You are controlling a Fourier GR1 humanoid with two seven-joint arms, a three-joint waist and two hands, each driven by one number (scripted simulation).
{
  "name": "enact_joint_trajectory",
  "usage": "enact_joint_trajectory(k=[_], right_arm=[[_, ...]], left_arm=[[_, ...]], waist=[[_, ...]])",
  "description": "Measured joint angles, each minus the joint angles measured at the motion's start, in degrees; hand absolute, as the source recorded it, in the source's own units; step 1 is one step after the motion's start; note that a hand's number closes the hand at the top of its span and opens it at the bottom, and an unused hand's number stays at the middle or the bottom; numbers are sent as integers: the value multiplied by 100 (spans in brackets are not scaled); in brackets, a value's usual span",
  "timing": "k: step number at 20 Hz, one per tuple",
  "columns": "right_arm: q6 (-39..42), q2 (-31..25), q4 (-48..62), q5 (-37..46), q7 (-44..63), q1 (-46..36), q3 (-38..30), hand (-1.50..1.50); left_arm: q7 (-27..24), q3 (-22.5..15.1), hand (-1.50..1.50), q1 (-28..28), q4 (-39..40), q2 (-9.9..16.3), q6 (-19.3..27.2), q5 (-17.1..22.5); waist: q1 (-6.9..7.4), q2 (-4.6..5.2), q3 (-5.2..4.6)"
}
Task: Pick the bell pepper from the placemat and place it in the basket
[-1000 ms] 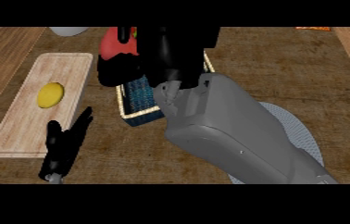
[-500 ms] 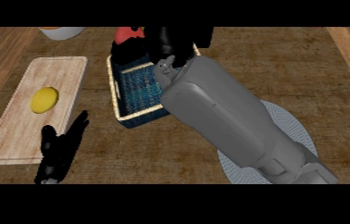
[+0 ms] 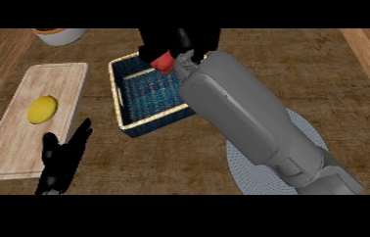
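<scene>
The red bell pepper (image 3: pixel 165 61) shows only as a small red patch under my right hand (image 3: pixel 177 42), whose black fingers are curled round it. It hangs over the far right part of the dark blue basket (image 3: pixel 128 100) with a tan rim. My grey right forearm stretches from the lower right across the round grey placemat (image 3: pixel 312 133) and hides part of it. My left hand (image 3: pixel 61 157) rests open at the lower left, fingers pointing up.
A pale wooden cutting board (image 3: pixel 57 82) lies left of the basket with a yellow lemon (image 3: pixel 42 109) on it. A white bowl with an orange rim (image 3: pixel 59 35) sits at the far left edge of the wooden counter.
My right hand has carried the pepper from beyond the basket's far left corner to above its far right part. The view has shifted, so more of the basket shows. The left hand stays put.
</scene>
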Motion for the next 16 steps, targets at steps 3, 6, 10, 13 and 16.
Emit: enact_joint_trajectory(k=[3, 6, 10, 13, 16], right_arm=[[30, -37, -147, 75, -102, 84, -95, -150], [-3, -111, -384, 99, -171, 192, -265, -150], [-67, -234, -640, 86, -104, 218, -645, -150], [-14, -487, -998, 17, -35, 413, -916, -150], [111, -759, -1458, 0, 89, 732, -1094, -150]], left_arm=[[-115, 7, 0, 79, -37, -6, -44, -27], [-108, 42, 0, 33, 40, -19, -65, -28], [-91, 65, 0, 67, -3, -28, -80, -33], [33, 114, 0, 57, -35, -15, -95, 8], [-42, 166, 0, 178, -101, 8, -126, 18]], waist=[[-20, -13, 8], [-47, -18, 10], [-57, -21, 10], [-87, -28, 6], [-107, -37, 6]])
